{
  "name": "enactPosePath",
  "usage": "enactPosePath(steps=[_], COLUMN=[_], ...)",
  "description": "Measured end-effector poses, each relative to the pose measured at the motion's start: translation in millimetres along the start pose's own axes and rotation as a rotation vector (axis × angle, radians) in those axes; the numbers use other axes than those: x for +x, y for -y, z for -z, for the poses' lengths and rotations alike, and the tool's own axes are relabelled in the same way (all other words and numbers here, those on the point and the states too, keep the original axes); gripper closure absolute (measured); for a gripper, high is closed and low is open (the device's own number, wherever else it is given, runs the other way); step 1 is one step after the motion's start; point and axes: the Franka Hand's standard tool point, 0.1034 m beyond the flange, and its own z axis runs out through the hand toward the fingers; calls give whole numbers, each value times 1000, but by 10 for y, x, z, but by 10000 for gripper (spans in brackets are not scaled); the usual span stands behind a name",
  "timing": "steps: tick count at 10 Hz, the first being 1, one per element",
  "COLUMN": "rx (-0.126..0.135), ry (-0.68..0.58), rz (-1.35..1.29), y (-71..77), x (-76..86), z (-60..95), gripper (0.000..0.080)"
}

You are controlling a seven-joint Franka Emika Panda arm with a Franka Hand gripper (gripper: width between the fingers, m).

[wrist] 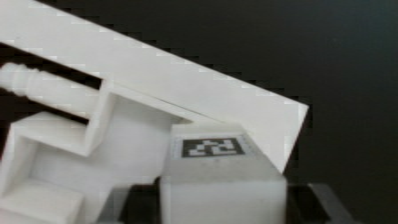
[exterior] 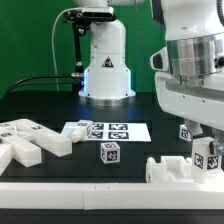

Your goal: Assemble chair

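Exterior and wrist views of 1 assembly moment. The end effector (exterior: 204, 144) (wrist: 217, 203) sits low at the right edge of the exterior frame, and its 2 dark fingers (wrist: 128, 205) are clamped on a white tagged block, which fills the gap between them in the wrist view. That block belongs to the chair piece (exterior: 172, 171) (wrist: 214, 148), a chunky white stepped part resting on the black worktop (exterior: 150, 112) at the lower right of the exterior frame. In the wrist view a broad white slab (wrist: 169, 75) runs diagonally behind the block. The arm's white wrist housing (exterior: 192, 70) rises above the end effector, filling the upper right. Toward the centre stands a small tagged cube (exterior: 110, 152), apart from the chair piece, and just behind it lies the marker board (exterior: 84, 127). Further loose chair parts (exterior: 30, 142), white bars with tags, lie heaped at the middle left. A white rail (exterior: 80, 196) crosses the lower edge. The arm's base (exterior: 105, 65) stands at upper centre.
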Motion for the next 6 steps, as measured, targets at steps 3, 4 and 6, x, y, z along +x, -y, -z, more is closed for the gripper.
enactPosePath(steps=[3,4,6], rx=[45,68,76], ry=[31,40,48], rz=[-391,-532,-678], y=[27,32,32], x=[3,5,24], z=[-12,-10,4], gripper=[512,512,512])
